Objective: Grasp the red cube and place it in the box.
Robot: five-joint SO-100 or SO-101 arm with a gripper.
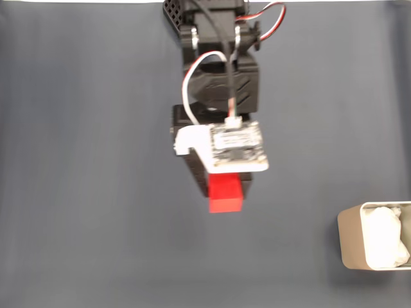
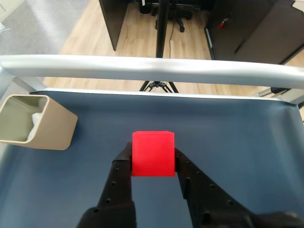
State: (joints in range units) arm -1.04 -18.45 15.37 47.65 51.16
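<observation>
In the wrist view the box stands at the left edge on the dark mat. At lower centre my gripper pinches the cube between both fingers, well apart from the box.

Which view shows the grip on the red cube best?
The wrist view: the red cube sits between both fingers of the hand, its front face unobstructed. In the fixed view the arm covers much of the cube, hiding the contact.
</observation>
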